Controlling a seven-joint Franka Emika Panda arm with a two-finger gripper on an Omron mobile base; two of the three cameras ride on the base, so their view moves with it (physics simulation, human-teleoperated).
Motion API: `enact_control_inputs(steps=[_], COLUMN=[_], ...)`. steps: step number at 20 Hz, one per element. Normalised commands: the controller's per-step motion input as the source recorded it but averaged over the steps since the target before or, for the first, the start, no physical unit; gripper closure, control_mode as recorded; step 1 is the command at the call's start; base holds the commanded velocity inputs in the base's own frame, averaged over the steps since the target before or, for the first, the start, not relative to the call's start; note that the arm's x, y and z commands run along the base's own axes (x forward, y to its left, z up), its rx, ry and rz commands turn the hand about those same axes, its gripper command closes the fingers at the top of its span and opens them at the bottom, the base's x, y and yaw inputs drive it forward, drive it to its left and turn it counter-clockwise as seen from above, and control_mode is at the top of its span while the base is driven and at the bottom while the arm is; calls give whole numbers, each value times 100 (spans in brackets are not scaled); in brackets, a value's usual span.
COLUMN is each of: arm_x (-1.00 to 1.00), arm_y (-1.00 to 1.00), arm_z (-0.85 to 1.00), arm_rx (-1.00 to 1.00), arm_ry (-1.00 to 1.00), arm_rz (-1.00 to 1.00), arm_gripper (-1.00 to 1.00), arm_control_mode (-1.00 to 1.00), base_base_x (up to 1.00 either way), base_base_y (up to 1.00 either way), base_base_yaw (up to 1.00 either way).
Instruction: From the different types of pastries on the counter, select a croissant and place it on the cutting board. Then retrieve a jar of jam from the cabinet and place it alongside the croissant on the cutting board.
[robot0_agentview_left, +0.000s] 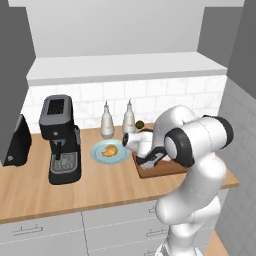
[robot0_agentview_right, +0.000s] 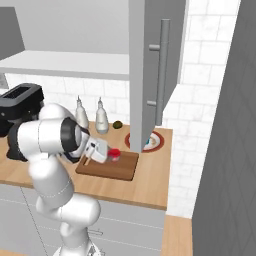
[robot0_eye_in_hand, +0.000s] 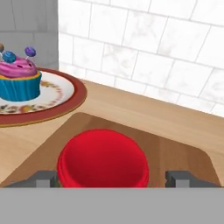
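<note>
A red jar of jam (robot0_eye_in_hand: 103, 159) stands on the dark brown cutting board (robot0_eye_in_hand: 179, 153), between the two fingertips of my open gripper (robot0_eye_in_hand: 113, 178), with a small gap on the right side. From the right base view, the gripper (robot0_agentview_right: 110, 153) reaches the jar (robot0_agentview_right: 115, 154) at the far edge of the board (robot0_agentview_right: 112, 170). The golden croissant (robot0_agentview_left: 109, 150) lies on a blue plate (robot0_agentview_left: 121, 158) left of the board (robot0_agentview_left: 167, 171). A pink-and-blue cupcake (robot0_eye_in_hand: 18, 78) sits on a red-rimmed plate (robot0_eye_in_hand: 65, 98) beyond the board.
The open cabinet door (robot0_agentview_right: 150, 75) hangs over the cupcake plate (robot0_agentview_right: 156, 142). Two white bottles (robot0_agentview_left: 106, 122) and a small green fruit (robot0_agentview_right: 117, 124) stand by the tiled wall. A black coffee machine (robot0_agentview_left: 61, 140) occupies the counter (robot0_agentview_left: 40, 192) on the left.
</note>
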Motion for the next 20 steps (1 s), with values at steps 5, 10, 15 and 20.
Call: enact_control_inputs(steps=[5, 10, 15, 20], arm_x=[-67, -78, -47, -41], arm_y=[0, 20, 43, 29], arm_z=[7, 41, 49, 75], arm_rx=[0, 0, -1, -1], arm_ry=[-26, -56, -56, -4], arm_rz=[0, 0, 0, 1], arm_gripper=[-100, -100, -100, -100], arm_control_mode=[-100, -100, -100, -100], base_base_x=[0, 0, 0, 0], base_base_y=[0, 0, 0, 0], base_base_yaw=[0, 0, 0, 0])
